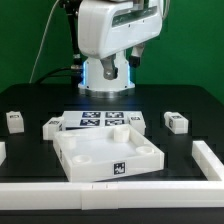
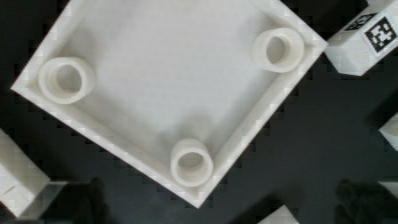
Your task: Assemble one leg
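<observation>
Several legs, small white blocks with black-and-white markers, lie on the black table: one (image 1: pixel 14 121) at the exterior view's left, one (image 1: pixel 52 127) beside the marker board, one (image 1: pixel 176 122) at the right. One leg (image 2: pixel 370 35) shows in the wrist view beside the tray's corner. The large white square tray piece (image 1: pixel 108 155) with round corner sockets lies at the centre and fills the wrist view (image 2: pixel 169 85). My gripper (image 1: pixel 108 80) hangs high over the tray. In the wrist view the gripper (image 2: pixel 217 200) is open and empty, with dark fingers (image 2: pixel 80 198) wide apart.
The marker board (image 1: pixel 100 120) lies behind the tray. White frame walls run along the front (image 1: pixel 110 198) and the exterior view's right (image 1: pixel 208 160). Another white piece (image 2: pixel 18 175) shows at the wrist view's edge.
</observation>
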